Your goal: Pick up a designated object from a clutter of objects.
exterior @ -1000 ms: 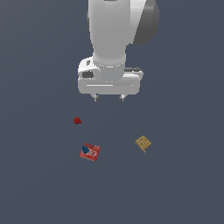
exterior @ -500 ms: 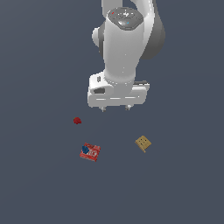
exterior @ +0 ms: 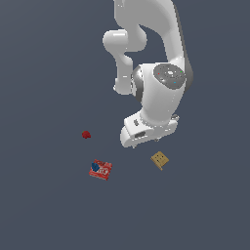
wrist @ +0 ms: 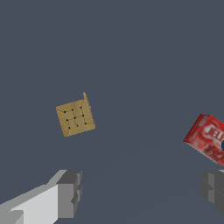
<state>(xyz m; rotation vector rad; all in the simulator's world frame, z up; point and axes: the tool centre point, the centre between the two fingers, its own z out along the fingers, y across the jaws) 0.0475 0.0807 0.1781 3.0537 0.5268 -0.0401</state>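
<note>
The designated object is a small flat tan square block point(exterior: 159, 159) with dark dots on its face, lying on the dark floor. It also shows in the wrist view point(wrist: 75, 117). My gripper point(exterior: 146, 138) hangs high and still behind it, slightly toward the exterior view's left. In the wrist view the gripper point(wrist: 142, 192) is open and empty, with both grey fingertips point(wrist: 70, 192) apart from the block. The clutter also holds a red flat box with a blue mark point(exterior: 100, 169), seen at the edge of the wrist view point(wrist: 206, 138), and a tiny dark red lump point(exterior: 86, 134).
The white arm point(exterior: 161, 93) rises behind the gripper in the exterior view. The red box lies well to the exterior view's left of the tan block, and the lump lies farther left and back. The floor is plain dark grey.
The arm has swung down and toward the exterior view's right, turning its hand, and now hangs high and still behind the tan block. The three objects have not moved.
</note>
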